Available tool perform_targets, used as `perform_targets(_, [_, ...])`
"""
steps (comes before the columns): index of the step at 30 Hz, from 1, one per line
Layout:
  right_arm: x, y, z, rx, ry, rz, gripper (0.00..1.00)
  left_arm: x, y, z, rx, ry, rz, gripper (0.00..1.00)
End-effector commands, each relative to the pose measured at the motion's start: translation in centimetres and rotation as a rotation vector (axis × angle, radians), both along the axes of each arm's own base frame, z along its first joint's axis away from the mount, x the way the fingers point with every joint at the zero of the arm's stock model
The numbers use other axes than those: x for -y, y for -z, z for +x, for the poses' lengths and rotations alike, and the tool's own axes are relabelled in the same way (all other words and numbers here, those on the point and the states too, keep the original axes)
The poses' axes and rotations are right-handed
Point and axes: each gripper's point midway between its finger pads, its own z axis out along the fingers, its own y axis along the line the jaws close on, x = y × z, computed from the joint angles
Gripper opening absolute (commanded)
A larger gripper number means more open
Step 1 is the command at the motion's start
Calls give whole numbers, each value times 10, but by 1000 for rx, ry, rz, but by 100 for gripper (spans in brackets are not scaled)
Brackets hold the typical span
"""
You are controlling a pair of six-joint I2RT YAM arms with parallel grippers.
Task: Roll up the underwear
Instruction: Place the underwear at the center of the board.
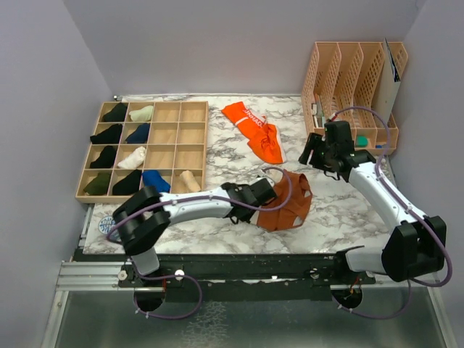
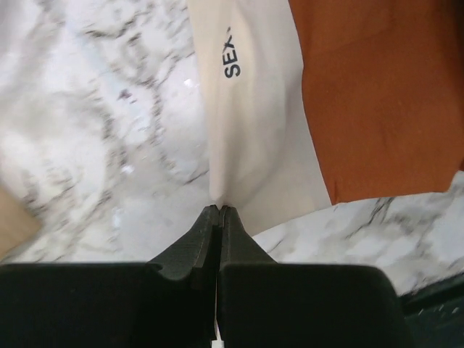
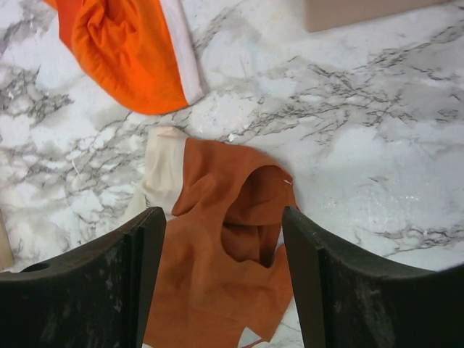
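The rust-brown underwear [image 1: 290, 201] lies crumpled on the marble table near the front middle. My left gripper [image 1: 267, 193] is shut on the edge of its cream lettered waistband [image 2: 250, 138]; the fingertips [image 2: 210, 217] pinch the band's edge, with rust cloth [image 2: 377, 94] to the right. The bright orange underwear [image 1: 255, 130] lies flat farther back; it also shows in the right wrist view [image 3: 123, 51]. My right gripper [image 1: 317, 154] is open and empty, raised above the table. The rust-brown underwear [image 3: 225, 246] shows between its fingers [image 3: 148, 268] below.
A wooden compartment tray [image 1: 179, 134] with small dark, blue and cream fabric bundles stands at the back left; its corner shows in the left wrist view [image 2: 11, 228]. A wooden slotted file rack [image 1: 348, 80] stands at the back right, just behind my right gripper.
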Motion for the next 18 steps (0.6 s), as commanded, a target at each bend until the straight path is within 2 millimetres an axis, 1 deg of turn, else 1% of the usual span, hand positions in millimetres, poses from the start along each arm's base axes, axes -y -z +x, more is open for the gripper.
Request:
perform_targets(1, [-24,-1,-1,-13,-158,63,72,-51,-48,13,76,74,37,0])
perform_targets(3, [-35,6,-3,-37,-232,86,72,-61,-61,14,58,107,-43,0])
perform_targets(4, [-39,11,-3,-60,-256,96,73,-60,-66,11,29,134,-110,0])
perform_targets(5, [-45,14,-2,-82,-285,110,73,-61,-72,10,32,139,-141,0])
perform_targets(7, [-59,21,-1,-126,-376,146,73,-64,-77,10,39,129,-176,0])
perform_targets(8, [-66,23,0,-144,-411,170,73,-65,-77,9,30,129,-185,0])
perform_targets(11, [-80,35,7,-187,-471,205,74,-68,-67,4,-21,112,-186,0])
perform_targets(13, [-83,42,15,-208,-480,162,74,-72,-56,1,-54,82,-168,0])
perform_targets(16, [-102,49,22,-210,-570,113,74,-82,-40,2,-86,7,-113,0])
perform_targets(18, [-112,61,29,-220,-607,80,72,-88,-30,5,-96,-44,-82,0])
